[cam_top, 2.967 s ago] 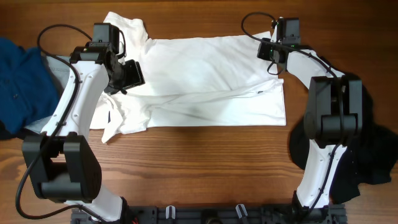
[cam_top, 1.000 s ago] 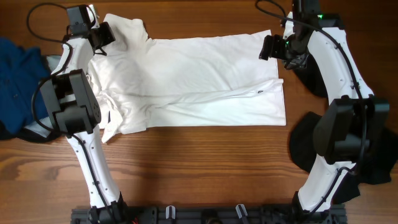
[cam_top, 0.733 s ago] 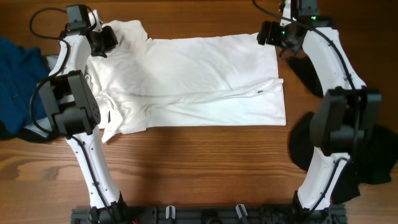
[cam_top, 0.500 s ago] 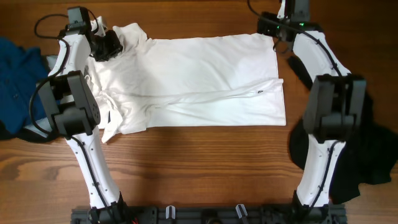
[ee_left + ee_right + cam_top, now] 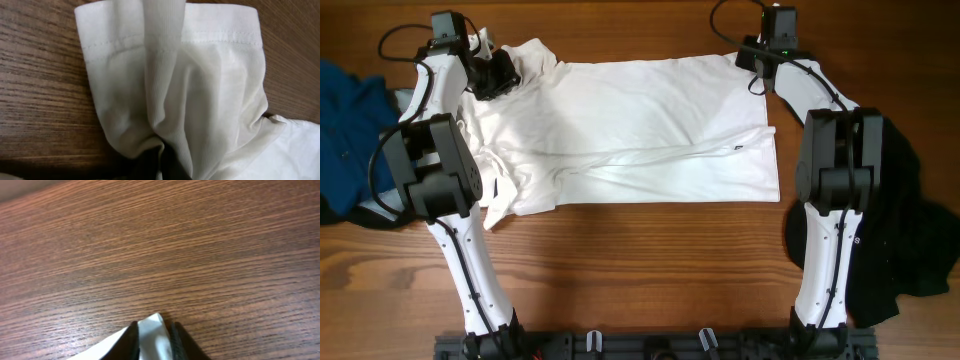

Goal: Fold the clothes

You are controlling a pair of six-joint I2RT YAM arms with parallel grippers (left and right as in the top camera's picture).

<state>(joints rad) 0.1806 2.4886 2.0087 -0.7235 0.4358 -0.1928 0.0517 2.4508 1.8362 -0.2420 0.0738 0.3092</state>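
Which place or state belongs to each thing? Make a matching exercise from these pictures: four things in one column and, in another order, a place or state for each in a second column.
Column one
1. white shirt
2. blue garment
3. black garment
4. right end effector

Column two
a. at the far left of the overhead view
b. closing on a corner of white cloth
c. spread out in the middle
d. lying at the far right of the overhead view

Pairs: 1-c, 2-a, 3-d, 4-b
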